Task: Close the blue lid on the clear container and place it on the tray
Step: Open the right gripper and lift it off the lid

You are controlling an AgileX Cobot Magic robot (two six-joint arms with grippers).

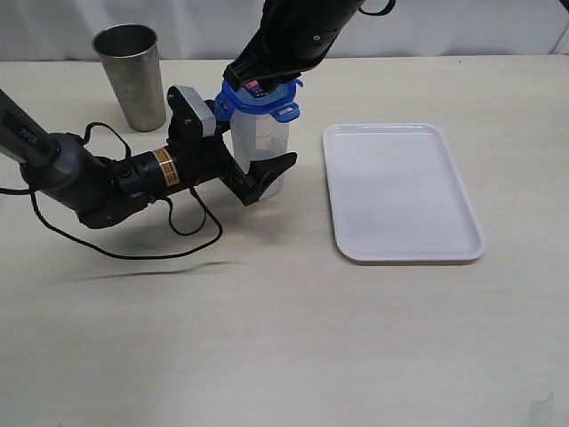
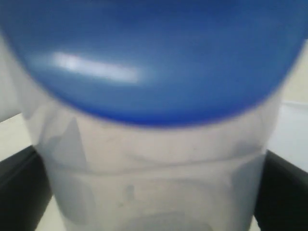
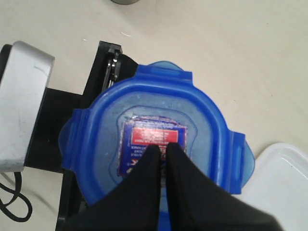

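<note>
Pressing the blue lid (image 3: 202,125) with your right pincer (image 3: 161,147), tips together, push straight down; your wide-spread left pincer (image 1: 260,169) clasps the clear container (image 1: 258,138), at nine o'clock of the tray (image 1: 400,191).

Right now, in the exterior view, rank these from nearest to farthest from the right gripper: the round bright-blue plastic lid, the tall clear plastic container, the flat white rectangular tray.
1. The blue lid: directly under the right gripper's closed fingertips, apparently touching.
2. The clear container: just below, under the lid.
3. The white tray: farthest, lying apart on the table, at the view's right.
</note>
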